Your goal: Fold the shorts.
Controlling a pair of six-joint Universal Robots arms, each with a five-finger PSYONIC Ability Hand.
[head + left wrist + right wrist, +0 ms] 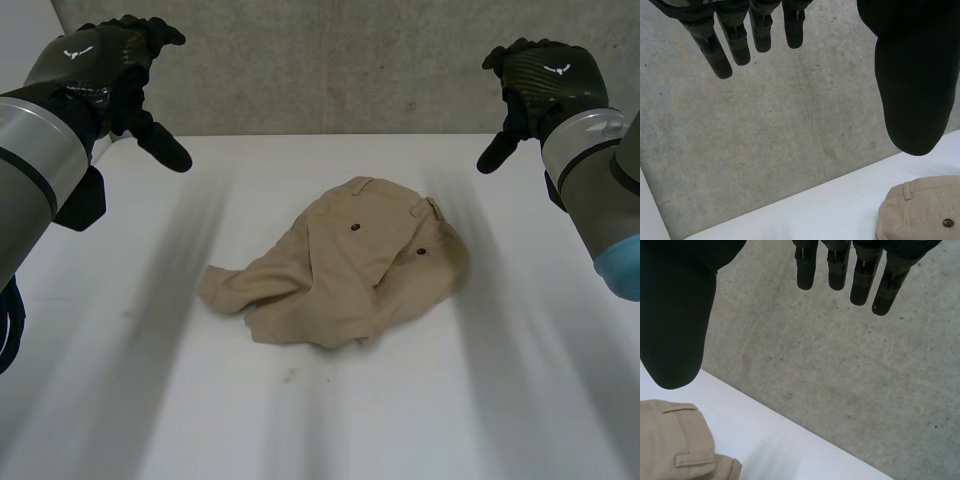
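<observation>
Left hand (100, 60), right hand (545, 75) off bunched shorts (345, 265)

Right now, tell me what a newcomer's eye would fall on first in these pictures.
The tan shorts, lying crumpled in the middle of the white table, with two dark buttons showing. Next, the black left hand and right hand, both open, high above the table's far side, one at each side of the shorts, touching nothing.

Crumpled tan shorts (345, 265) lie near the middle of the white table (480, 400).
</observation>
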